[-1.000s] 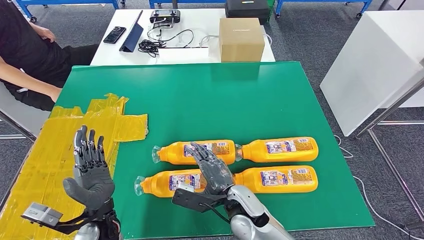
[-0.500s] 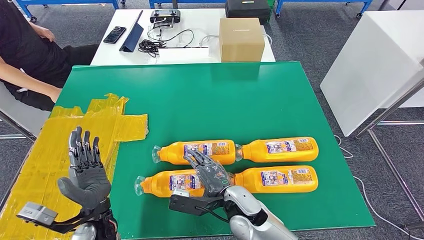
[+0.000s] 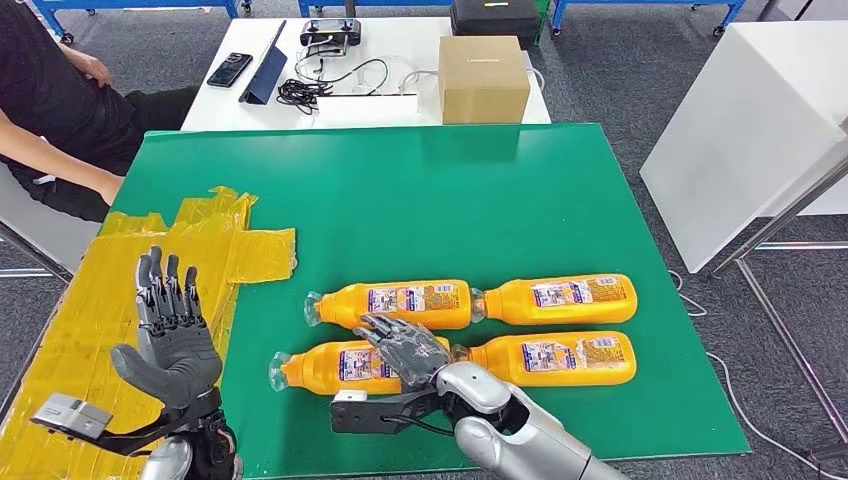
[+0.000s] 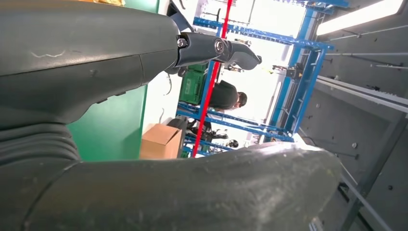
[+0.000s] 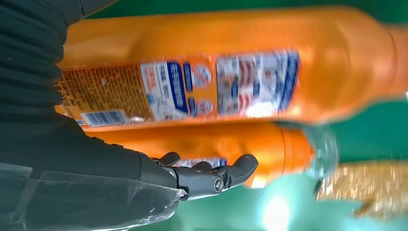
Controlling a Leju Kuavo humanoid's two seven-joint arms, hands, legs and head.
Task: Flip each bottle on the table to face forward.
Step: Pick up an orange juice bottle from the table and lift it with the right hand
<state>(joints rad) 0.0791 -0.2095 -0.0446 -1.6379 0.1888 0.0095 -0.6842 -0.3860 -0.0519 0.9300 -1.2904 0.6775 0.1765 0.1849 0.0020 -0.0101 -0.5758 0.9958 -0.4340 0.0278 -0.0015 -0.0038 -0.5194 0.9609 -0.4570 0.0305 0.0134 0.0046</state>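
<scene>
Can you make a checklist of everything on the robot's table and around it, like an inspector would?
Surface: green table with yellow tape patch on its left side.
Job's things: four orange bottles lying on their sides, two rows of two.
Clutter: nothing seen on the green table.
Hands: right hand moves down over the near-left bottle; left hand raised, fingers apart, holding nothing.
Cables: black cables on white table.
Surroundings: cardboard box, phone, seated person.

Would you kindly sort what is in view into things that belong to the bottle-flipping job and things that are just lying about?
Belongs to the job:
- four orange bottles lying on the green table
- right hand, over the near-left bottle
- left hand, raised, fingers apart

Lying about:
- cardboard box
- phone
- tablet
- cables
- yellow tape
</scene>
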